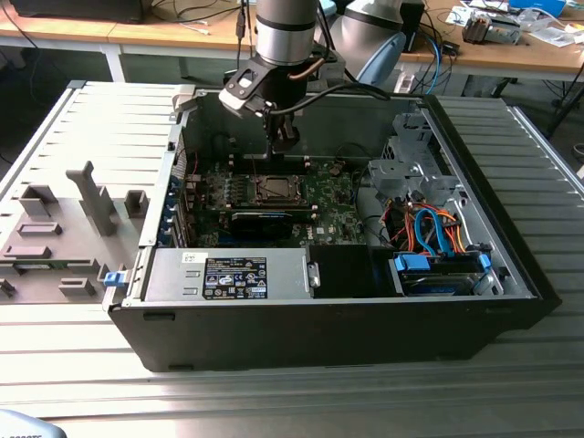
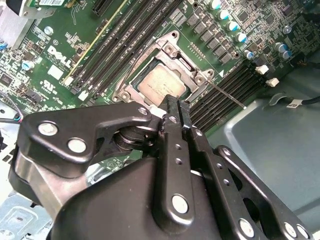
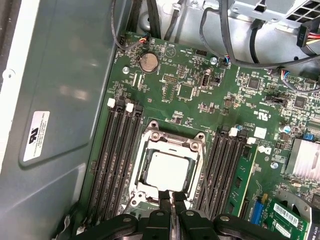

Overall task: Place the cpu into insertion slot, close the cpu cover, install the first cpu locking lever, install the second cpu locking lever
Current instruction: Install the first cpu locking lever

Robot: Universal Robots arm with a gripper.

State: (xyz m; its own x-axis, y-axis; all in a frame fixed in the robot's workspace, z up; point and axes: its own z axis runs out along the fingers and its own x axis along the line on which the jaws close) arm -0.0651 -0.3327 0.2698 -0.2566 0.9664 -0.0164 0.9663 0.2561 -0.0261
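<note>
My hand (image 3: pixel 172 196) hangs just over one edge of the socket (image 3: pixel 143 172), fingers nearly closed and most likely holding something thin. The chip (image 3: pixel 169 171) lies flat inside the socket, straight ahead of the fingertips. I judge the cover (image 3: pixel 172 141) lies down around it. A thin lever (image 2: pixel 227 94) runs beside the socket.

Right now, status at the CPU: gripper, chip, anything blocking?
Gripper nearly shut, most likely on something thin, tip beside the cpu cover. CPU seated, cover down around it. Thin lever juts out sideways; nothing else in the way.
</note>
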